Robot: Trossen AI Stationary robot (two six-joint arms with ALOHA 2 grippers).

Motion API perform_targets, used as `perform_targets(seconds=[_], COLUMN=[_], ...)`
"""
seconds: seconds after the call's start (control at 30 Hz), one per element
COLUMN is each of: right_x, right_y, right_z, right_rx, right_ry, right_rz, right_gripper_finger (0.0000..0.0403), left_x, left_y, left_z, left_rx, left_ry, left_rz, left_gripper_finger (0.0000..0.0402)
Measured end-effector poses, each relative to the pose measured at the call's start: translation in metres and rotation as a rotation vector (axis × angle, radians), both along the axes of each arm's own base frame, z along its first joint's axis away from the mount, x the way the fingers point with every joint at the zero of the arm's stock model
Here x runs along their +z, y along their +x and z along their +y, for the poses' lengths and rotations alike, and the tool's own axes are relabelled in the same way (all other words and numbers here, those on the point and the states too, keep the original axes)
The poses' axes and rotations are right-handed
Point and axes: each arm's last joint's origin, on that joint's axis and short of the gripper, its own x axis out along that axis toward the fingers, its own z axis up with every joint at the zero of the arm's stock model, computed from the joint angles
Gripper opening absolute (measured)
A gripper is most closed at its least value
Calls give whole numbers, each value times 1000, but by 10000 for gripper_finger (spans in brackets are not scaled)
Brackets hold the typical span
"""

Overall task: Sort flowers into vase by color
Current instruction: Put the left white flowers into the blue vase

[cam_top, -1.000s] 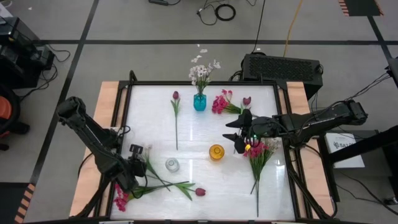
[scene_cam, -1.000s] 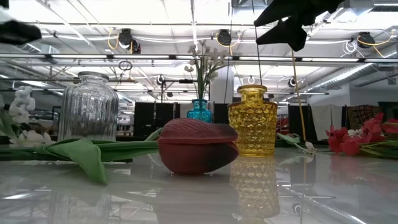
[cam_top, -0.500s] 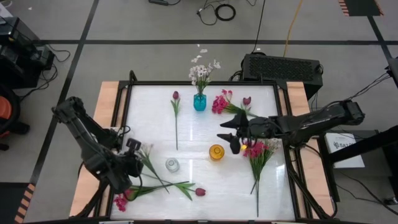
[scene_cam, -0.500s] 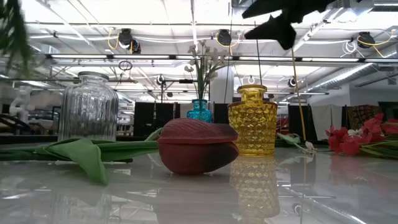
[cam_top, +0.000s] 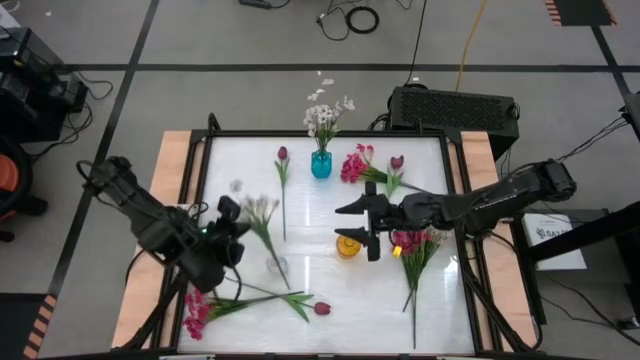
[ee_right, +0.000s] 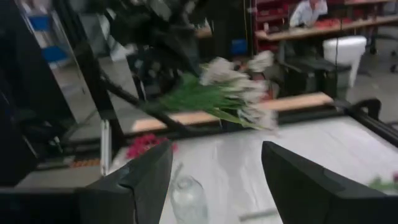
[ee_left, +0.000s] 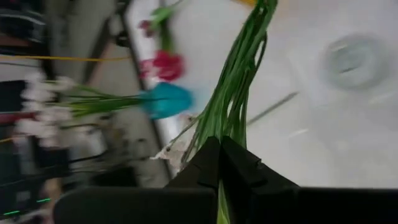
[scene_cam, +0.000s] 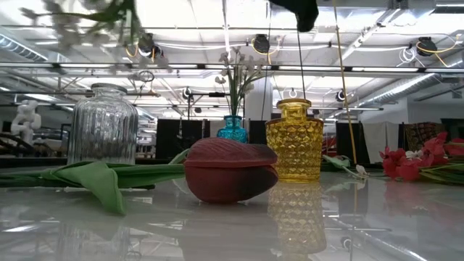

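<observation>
Low view: glossy white table [scene_cam: 232,225] (white spray [cam_top: 262,207] blurred at top left), ceiling lights beyond.

high – straight down, whole table | low – tabletop level, close | both share yellow vase [cam_top: 347,245]

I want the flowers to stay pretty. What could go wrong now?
The left gripper is shut on the white flower spray, lifted above the table. Its stems hang near the clear vase, so they might knock it over. The open right gripper hovers by the yellow vase and could bump it.
</observation>
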Motion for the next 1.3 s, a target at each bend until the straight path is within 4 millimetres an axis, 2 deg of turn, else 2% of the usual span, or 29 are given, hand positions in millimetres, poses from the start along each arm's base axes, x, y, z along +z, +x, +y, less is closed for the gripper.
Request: perform_targets(seconds=[0.13,0.27,0.4,0.57,0.7,0.87,1.0,1.3], right_x=[19,32,31,33,32,17,11,10], right_y=[2,13,35,59,76,99,103,107], right_z=[8,16,10,-15,-26,-37,-42,-44], right_rx=[-26,-137,-251,-222,-240,-176,-182,-109], right_ry=[8,-13,-4,93,120,219,228,280], right_rz=[-58,11,72,89,90,183,242,223], right_gripper_finger=[239,239,239,239,240,253,270,288], left_x=[4,8,8,3,-4,-11,-12,-12], left_y=[14,28,43,55,63,69,69,69], left_z=[15,26,31,29,27,24,24,24], left_rx=[16,38,-2,-77,-112,-125,-120,-118], left_ry=[151,236,283,360,430,463,471,472], left_rz=[-40,-81,-68,-1,62,95,100,99], left_gripper_finger=[10,10,10,10,10,10,10,10])
